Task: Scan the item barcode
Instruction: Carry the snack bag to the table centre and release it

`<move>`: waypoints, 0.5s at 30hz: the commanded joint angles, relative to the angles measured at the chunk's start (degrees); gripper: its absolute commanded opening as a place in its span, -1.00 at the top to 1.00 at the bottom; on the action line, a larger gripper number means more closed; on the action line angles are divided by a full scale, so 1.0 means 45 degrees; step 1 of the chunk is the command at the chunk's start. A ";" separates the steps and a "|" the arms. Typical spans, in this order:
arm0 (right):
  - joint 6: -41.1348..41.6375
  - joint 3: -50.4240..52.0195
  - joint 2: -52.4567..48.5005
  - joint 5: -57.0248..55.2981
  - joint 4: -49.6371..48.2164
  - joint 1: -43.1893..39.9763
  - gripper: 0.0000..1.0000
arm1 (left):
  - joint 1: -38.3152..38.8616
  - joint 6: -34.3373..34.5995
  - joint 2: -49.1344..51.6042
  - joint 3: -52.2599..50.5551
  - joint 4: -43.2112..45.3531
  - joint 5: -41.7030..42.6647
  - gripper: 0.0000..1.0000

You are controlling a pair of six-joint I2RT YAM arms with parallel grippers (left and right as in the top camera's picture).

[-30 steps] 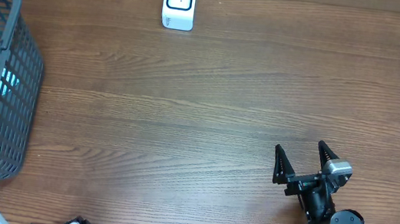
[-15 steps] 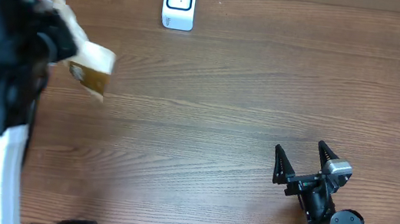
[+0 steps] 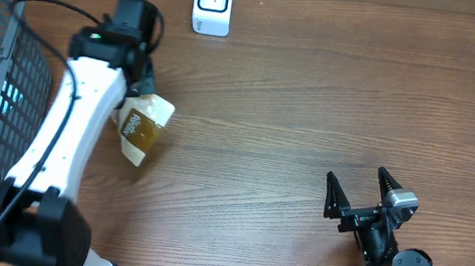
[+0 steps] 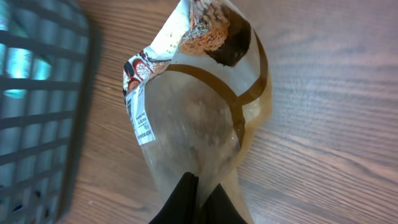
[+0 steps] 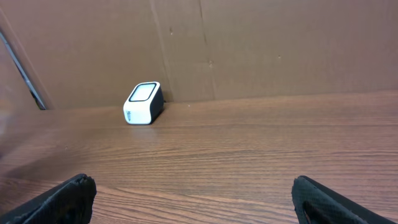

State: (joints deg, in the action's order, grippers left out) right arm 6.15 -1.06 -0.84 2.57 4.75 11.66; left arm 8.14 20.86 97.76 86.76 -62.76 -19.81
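Right tool [image 3: 360,191] is nearest, jaws wide apart, holding nothing. Its wrist view shows only the bare worktop [image 5: 249,155] and the scanner [image 5: 143,103], not the pouch. Mid-worktop, the left tool [image 4: 198,193] is pinched together on one end of the snack pouch [image 4: 199,124]. The left wrist view shows that grip best; overhead, the pouch shows beside the arm. The pouch is just right of the basket [image 3: 0,120], long axis roughly near-far, free end pointing toward the robot side. Scanner sits at the far edge, well apart from the pouch.
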 commanded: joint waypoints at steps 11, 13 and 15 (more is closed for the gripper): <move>-0.0053 0.0136 0.0151 0.0024 -0.0039 -0.0034 -0.99 | 0.1020 0.0214 0.0777 0.1617 -0.0549 -0.0491 -0.60; -0.0053 0.0136 0.0151 0.0024 -0.0039 -0.0034 -1.00 | 0.0797 0.0384 0.0486 0.2715 -0.1117 -0.0491 -0.59; -0.0053 0.0136 0.0151 0.0024 -0.0039 -0.0034 -0.99 | 0.0413 0.0529 0.0112 0.3959 -0.1559 -0.0481 -0.58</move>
State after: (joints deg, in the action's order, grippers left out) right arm 6.15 -1.06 -0.84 2.61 4.73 11.66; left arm 12.51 21.10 102.21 95.09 -68.14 -20.43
